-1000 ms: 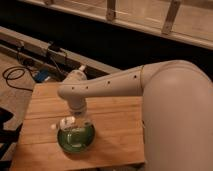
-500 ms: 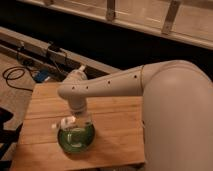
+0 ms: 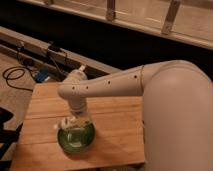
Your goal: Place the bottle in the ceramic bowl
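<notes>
Little has shifted since half a second ago: our arm holds the same pose, and the wrist has perhaps sunk a touch toward the bowl. We read the bottle (image 3: 66,123) as the pale oblong shape at the gripper (image 3: 71,124), directly over the far rim of the ceramic bowl (image 3: 76,138). Its long axis seems to run roughly level, left to right across the fingers, though we cannot make that out for certain. Whether the fingers are closed around it or already spread we cannot tell.

From the fingers, the green bowl lies straight below and slightly toward us, so we judge the coming move to be a short drop, not a sideways reach. Below the bowl sits the wooden table (image 3: 115,125); beyond it, cables (image 3: 20,75) trail on the floor.
</notes>
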You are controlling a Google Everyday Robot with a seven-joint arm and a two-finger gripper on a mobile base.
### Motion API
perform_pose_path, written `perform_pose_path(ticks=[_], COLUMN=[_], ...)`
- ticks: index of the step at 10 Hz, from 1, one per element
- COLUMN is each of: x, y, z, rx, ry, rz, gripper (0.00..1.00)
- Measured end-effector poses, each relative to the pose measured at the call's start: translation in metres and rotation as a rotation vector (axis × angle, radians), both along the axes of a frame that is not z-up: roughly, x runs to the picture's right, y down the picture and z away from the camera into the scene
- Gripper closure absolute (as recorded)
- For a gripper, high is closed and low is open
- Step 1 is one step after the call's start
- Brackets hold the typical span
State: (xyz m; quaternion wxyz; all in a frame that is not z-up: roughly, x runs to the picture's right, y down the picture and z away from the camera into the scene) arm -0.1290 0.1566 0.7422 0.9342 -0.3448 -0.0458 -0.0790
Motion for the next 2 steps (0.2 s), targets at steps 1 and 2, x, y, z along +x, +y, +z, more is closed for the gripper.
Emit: perform_pose_path(ticks=[1,2], x=[0.0002,0.0004], y=[0.0001,0.0004], z=[0.0002,0.0004], rx=[0.0,-0.001], ry=[0.0,0.001], rz=[0.0,0.001], gripper=[0.2,0.2])
